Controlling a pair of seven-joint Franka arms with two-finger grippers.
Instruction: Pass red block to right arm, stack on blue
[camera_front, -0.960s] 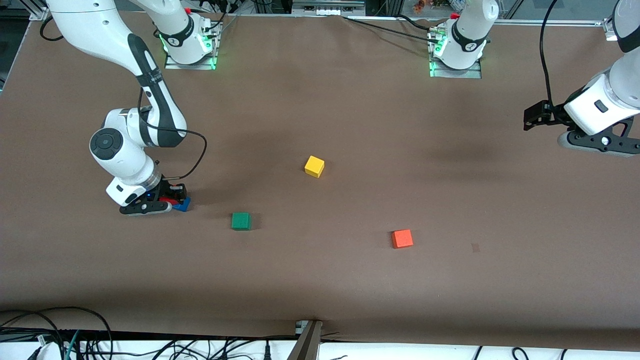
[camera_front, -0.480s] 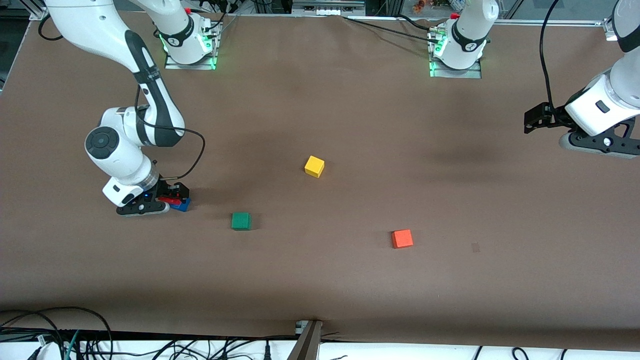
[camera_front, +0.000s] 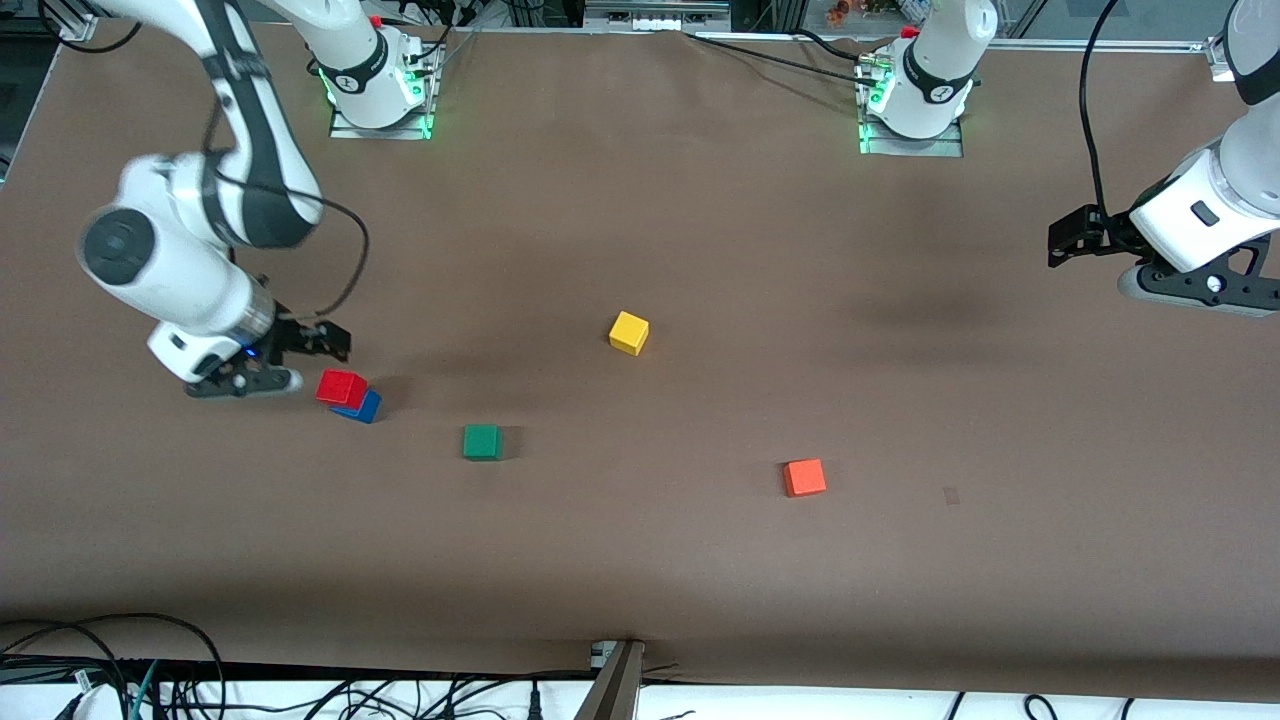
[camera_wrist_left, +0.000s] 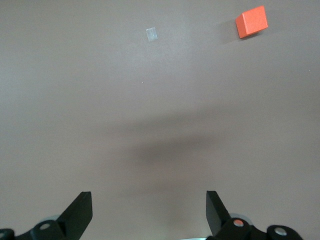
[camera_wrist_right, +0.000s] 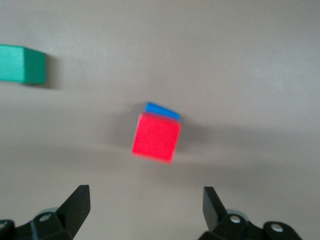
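The red block (camera_front: 341, 387) rests on the blue cube (camera_front: 364, 408), slightly askew, toward the right arm's end of the table. In the right wrist view the red block (camera_wrist_right: 155, 137) hides most of the blue cube (camera_wrist_right: 161, 110). My right gripper (camera_front: 318, 341) hangs open and empty over the bare table just beside this stack, clear of both cubes; its own view shows the jaws spread wide (camera_wrist_right: 145, 205). My left gripper (camera_front: 1066, 240) waits open and empty over the left arm's end of the table, its jaws wide in its own view (camera_wrist_left: 148, 207).
A green cube (camera_front: 482, 441) lies beside the stack toward the table's middle, also in the right wrist view (camera_wrist_right: 21, 64). A yellow cube (camera_front: 629, 332) sits near the centre. An orange cube (camera_front: 805, 477) lies nearer the front camera and shows in the left wrist view (camera_wrist_left: 251, 21).
My right gripper opened, let go of the red block on the blue cube, then rose and drew back toward the right arm's end. The left arm barely moved.
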